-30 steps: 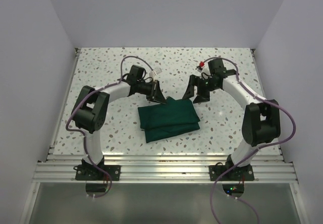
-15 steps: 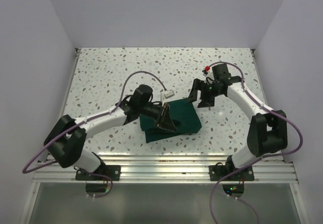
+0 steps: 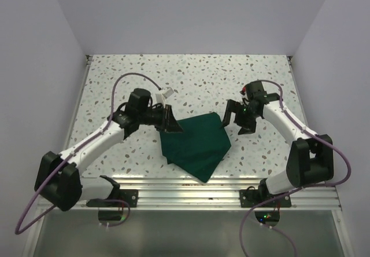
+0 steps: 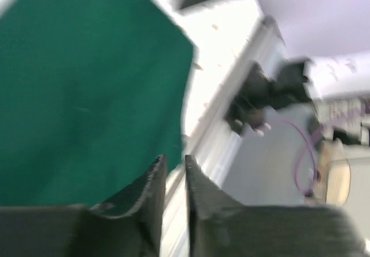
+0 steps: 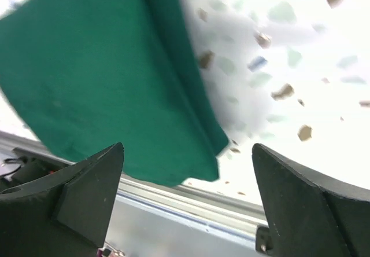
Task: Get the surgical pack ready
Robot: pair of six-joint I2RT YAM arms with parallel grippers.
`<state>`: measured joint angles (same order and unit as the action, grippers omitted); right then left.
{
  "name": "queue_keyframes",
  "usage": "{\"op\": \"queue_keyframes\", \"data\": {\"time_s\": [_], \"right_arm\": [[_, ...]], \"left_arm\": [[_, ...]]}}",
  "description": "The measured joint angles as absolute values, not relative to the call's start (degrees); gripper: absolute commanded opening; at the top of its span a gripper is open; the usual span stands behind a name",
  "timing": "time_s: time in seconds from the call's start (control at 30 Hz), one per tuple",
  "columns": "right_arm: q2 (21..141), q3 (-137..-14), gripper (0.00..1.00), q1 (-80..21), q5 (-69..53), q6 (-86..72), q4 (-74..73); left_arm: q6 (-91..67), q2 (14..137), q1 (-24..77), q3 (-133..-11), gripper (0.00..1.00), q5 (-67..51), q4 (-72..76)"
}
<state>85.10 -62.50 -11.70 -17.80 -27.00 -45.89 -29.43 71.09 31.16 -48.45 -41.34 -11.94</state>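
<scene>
Drape (image 3: 195, 144); left fingers (image 4: 151, 193) slightly apart, seen wrist view.

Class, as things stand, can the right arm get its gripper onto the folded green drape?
Probably yes: the right gripper hangs open just beside the far right corner of the drape, and nothing visible lies between them.

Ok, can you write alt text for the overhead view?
A folded dark green cloth lies on a speckled table between two robot arms. The left gripper is at its left corner; the right gripper stands open beside it.
</scene>
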Motion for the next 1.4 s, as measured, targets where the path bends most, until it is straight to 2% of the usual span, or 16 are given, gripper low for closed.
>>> {"op": "queue_keyframes", "data": {"time_s": [0.07,0.1,0.2,0.23,0.27,0.3,0.33,0.37,0.5,0.7,0.9,1.0,1.1,1.3,1.4], "right_arm": [[84.31,-60.9,0.83,-11.6,-15.84,-27.62,-47.46],[83.61,-59.86,0.62,-11.55,-15.05,-27.9,-48.23],[79.53,-55.99,0.42,-11.55,-12.71,-29.34,-50.48],[77.84,-54.68,0.16,-11.55,-12.43,-29.67,-50.92],[76.07,-53.23,0.09,-11.55,-12.23,-30.13,-51.05],[74.43,-51.66,0.02,-11.55,-12.03,-30.98,-51.11],[72.93,-49.95,0.0,-11.55,-12.21,-31.9,-50.41],[71.7,-47.9,0.0,-11.55,-12.95,-33.04,-49.58],[71.55,-39.48,0.0,-13.74,-14.68,-38.5,-43.7],[72.95,-33.58,0.0,-18.83,-14.66,-46.52,-31.24],[78.81,-31.99,0.0,-20.05,-16.38,-53.45,-19.53],[84.84,-35.94,0.0,-21.23,-18.13,-55.4,-16.03],[91.64,-42.44,0.0,-22.24,-17.89,-55.59,-14.5],[107.57,-63.61,0.01,-22.59,-17.06,-53.63,-17.96],[112.38,-73.82,0.45,-21.76,-16.99,-52.29,-21.02]], "left_arm": [[-27.88,76.05,27.46,-51.9,0.1,-39.24,-14.66],[-27.4,78.76,26.37,-53.08,0.08,-38.26,-15.57],[-27.05,84.97,25.65,-55.27,0.08,-36.91,-18.35],[-26.89,86.72,25.69,-56.12,0.09,-36.77,-19.35],[-26.79,88.12,25.74,-56.88,0.1,-36.64,-19.92],[-26.61,89.08,25.78,-57.6,0.18,-36.56,-20.56],[-26.22,89.71,25.78,-58.41,0.22,-36.49,-21.08],[-25.96,90.17,25.8,-59.27,0.3,-36.34,-21.56],[-25.56,90.74,25.8,-62.28,0.39,-35.53,-22.44],[-25.52,90.7,25.78,-65.21,0.43,-33.65,-23.73],[-25.43,87.26,25.78,-66.46,0.49,-24.82,-27.29],[-24.84,84.6,25.78,-66.61,0.5,-20.91,-30.04],[-24.32,81.87,25.78,-66.28,0.57,-18.0,-31.73],[-23.88,78.43,28.36,-64.75,0.68,-11.27,-33.82],[-23.46,81.58,35.14,-66.67,0.75,-4.56,-36.97]]}}
